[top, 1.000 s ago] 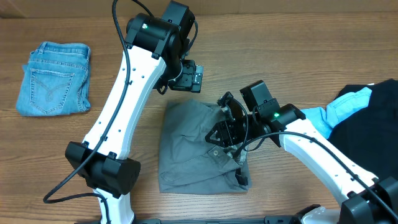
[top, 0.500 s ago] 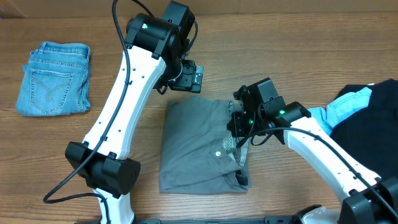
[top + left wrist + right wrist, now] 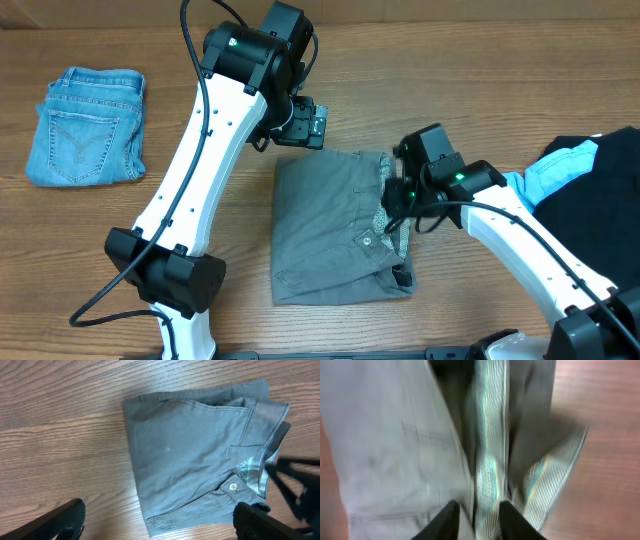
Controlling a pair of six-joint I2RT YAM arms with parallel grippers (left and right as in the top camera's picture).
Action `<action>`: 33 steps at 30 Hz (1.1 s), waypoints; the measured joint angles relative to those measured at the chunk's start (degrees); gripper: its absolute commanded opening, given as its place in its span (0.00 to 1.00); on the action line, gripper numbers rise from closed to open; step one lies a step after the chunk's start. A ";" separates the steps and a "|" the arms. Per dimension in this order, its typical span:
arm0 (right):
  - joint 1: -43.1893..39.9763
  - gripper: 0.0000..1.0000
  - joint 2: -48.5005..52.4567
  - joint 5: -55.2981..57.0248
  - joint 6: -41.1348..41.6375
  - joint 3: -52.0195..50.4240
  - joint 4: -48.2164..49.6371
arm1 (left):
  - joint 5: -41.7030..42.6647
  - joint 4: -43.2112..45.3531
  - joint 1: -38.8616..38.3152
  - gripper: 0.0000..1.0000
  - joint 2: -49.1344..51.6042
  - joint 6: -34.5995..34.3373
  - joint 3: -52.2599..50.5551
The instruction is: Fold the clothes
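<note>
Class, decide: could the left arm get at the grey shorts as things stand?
Probably yes. The left gripper hangs just beyond the grey shorts, its fingers open and nothing between; the right gripper is only over the waistband side.

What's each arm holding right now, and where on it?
The right gripper is part open over the shorts, above the waistband's pale striped lining, with nothing between its fingers. The left gripper is open and holds nothing.
</note>
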 measured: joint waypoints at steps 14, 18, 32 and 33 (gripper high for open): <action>0.04 0.47 0.26 -16.04 -6.38 -10.03 5.25 | -0.02 0.70 0.00 1.00 0.00 0.15 0.00; 0.04 0.48 0.26 -17.53 -6.88 -10.05 5.09 | 0.00 0.68 0.00 1.00 0.00 0.13 0.00; 0.04 0.08 0.90 -14.03 -6.16 -13.25 5.42 | 0.02 0.66 0.00 1.00 0.00 0.13 0.00; 0.07 0.04 0.90 -14.99 -6.34 -13.33 4.83 | 0.02 0.61 0.00 1.00 0.00 0.13 0.00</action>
